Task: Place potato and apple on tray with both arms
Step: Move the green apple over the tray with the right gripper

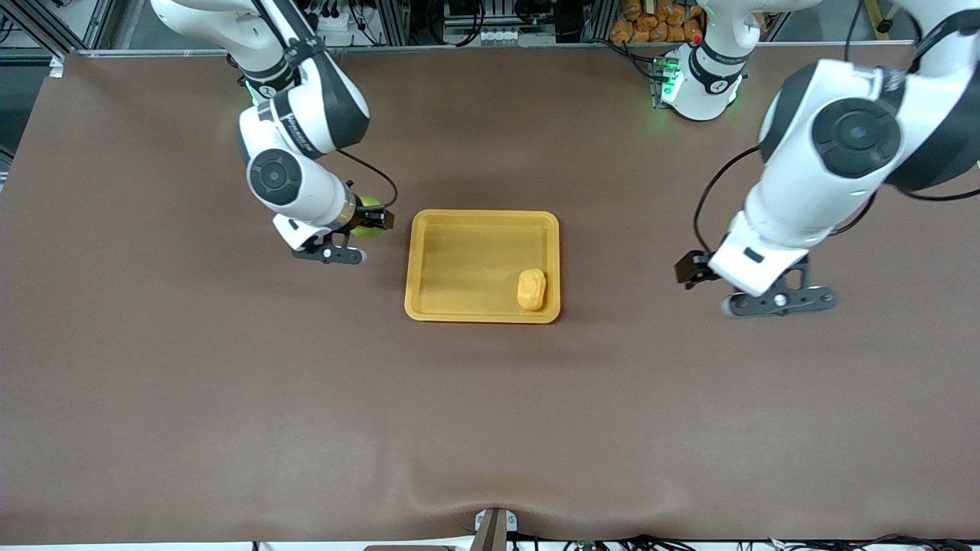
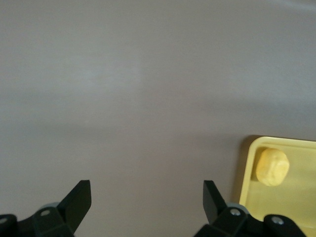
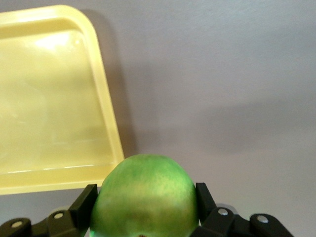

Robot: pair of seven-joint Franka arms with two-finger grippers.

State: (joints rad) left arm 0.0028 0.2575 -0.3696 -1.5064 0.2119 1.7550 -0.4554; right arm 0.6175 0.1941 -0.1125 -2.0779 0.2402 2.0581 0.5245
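The yellow-orange tray (image 1: 459, 252) lies at the table's middle. The potato (image 1: 531, 289) lies in its corner nearest the front camera, toward the left arm's end; it also shows in the left wrist view (image 2: 272, 167), in the tray (image 2: 296, 207). My right gripper (image 1: 366, 218) is shut on the green apple (image 1: 370, 207) and holds it just off the tray's rim at the right arm's end. In the right wrist view the apple (image 3: 144, 197) sits between the fingers (image 3: 85, 200), with the tray (image 3: 49, 98) close by. My left gripper (image 1: 693, 269) is open and empty over bare table, away from the tray.
The brown table cover (image 1: 230, 398) spreads wide on every side of the tray. A pile of orange things (image 1: 654, 23) sits off the table near the left arm's base.
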